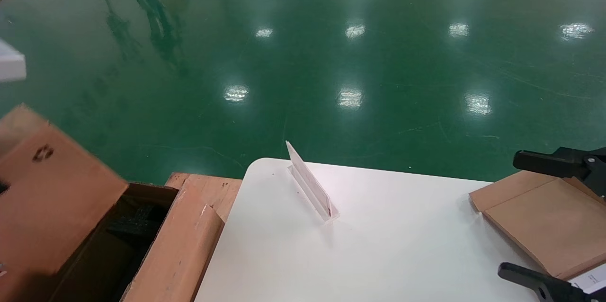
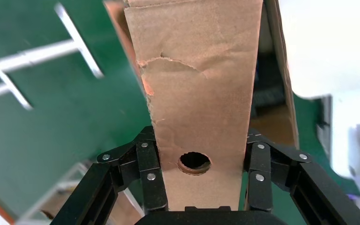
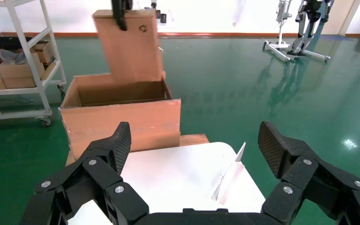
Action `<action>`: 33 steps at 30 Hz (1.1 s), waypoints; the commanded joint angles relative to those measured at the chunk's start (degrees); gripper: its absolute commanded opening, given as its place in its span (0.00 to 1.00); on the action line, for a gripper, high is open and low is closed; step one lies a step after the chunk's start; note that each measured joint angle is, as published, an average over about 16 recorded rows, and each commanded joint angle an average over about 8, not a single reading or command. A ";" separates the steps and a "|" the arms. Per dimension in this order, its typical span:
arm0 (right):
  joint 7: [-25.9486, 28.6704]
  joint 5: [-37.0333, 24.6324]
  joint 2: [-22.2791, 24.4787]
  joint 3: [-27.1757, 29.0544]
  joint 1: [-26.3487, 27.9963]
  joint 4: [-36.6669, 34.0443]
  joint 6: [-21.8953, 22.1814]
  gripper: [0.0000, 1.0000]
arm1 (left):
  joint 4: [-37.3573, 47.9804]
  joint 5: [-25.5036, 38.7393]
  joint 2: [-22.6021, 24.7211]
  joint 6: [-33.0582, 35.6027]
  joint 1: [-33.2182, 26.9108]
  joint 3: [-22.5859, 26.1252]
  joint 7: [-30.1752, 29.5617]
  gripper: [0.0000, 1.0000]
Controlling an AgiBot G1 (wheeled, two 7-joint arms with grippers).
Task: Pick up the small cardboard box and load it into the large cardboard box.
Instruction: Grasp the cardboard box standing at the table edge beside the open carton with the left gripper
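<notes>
Left gripper pinched the small box, held tilted over the large box opening beside the table. A clear sign holder stood near the table's far edge. Right gripper hovered spread above a flat package.

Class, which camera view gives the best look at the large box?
The right wrist view: the large box shows whole, open, with the small box held above it. The head view shows only one corner and flaps. The left wrist view shows a sliver behind the small box.
</notes>
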 commanded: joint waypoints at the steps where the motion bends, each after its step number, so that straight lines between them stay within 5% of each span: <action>1: 0.00 0.00 0.00 0.00 0.00 0.00 0.00 1.00 | 0.27 -1.88 -0.13 0.00 -0.18 3.11 0.21 0.00; 15: 0.00 0.00 0.00 0.00 0.00 0.00 0.00 1.00 | 9.29 -5.74 -5.19 -0.01 5.82 9.71 2.79 0.00; 33: 0.00 0.00 0.00 0.00 0.00 0.00 0.00 1.00 | 21.05 -8.56 -7.64 -3.38 16.69 9.53 9.28 0.00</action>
